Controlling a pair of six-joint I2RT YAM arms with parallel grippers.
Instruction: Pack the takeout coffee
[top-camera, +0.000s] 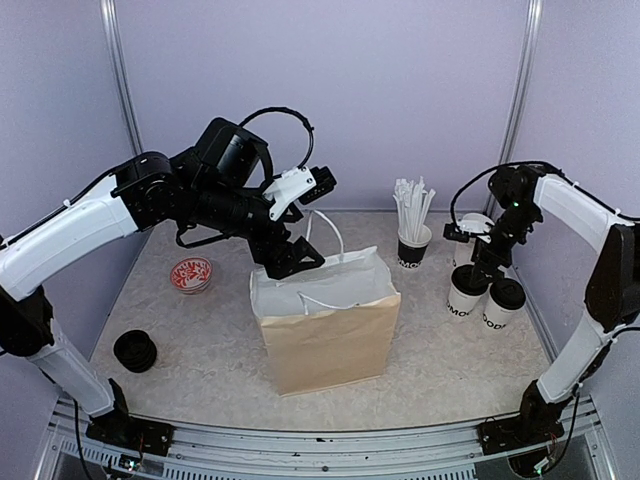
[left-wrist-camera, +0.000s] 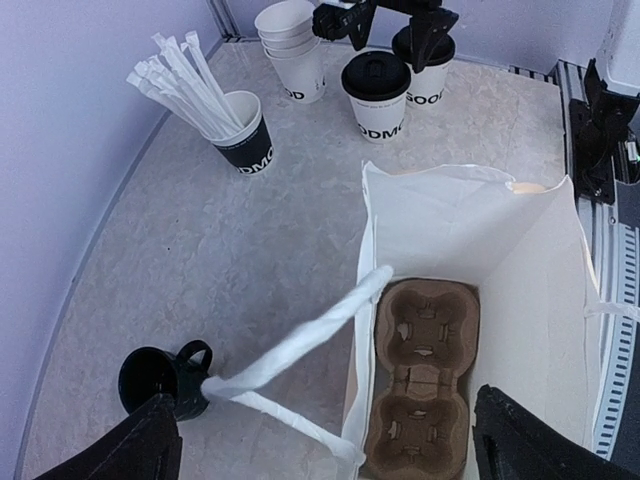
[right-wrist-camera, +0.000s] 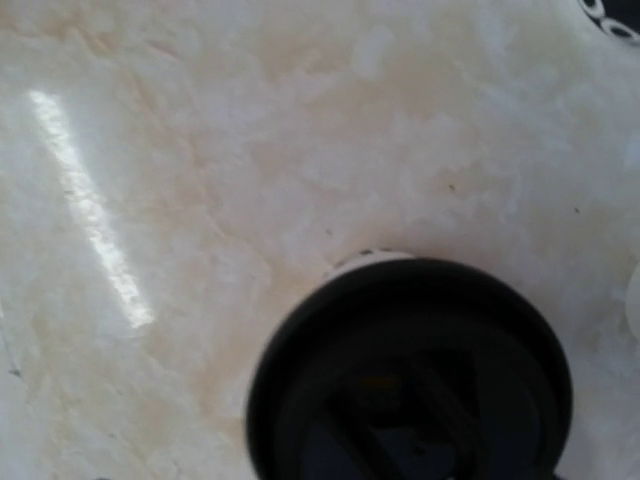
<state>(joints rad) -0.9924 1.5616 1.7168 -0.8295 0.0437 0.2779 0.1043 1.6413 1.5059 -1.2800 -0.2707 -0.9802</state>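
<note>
Two takeout coffees stand at the right: one (top-camera: 464, 295) on the left, one (top-camera: 504, 302) on the right, both white with black lids. They also show in the left wrist view, the nearer coffee (left-wrist-camera: 377, 97) and the farther coffee (left-wrist-camera: 432, 68). My right gripper (top-camera: 483, 266) hangs just above the left coffee, fingers apart in the left wrist view (left-wrist-camera: 385, 30). Its lid (right-wrist-camera: 410, 370) is at the bottom of the right wrist view, where no fingers show. My left gripper (top-camera: 292, 256) is open at the brown paper bag's (top-camera: 325, 325) back-left rim. Its fingers (left-wrist-camera: 135, 450) straddle the white handle (left-wrist-camera: 290, 350). A cardboard cup carrier (left-wrist-camera: 425, 375) lies in the bag.
A black cup of wrapped straws (top-camera: 413, 240) and a stack of lidless white cups (left-wrist-camera: 292, 45) stand behind the coffees. A red patterned bowl (top-camera: 190, 273) and a dark mug (top-camera: 135, 350) sit at the left. Purple walls enclose the table.
</note>
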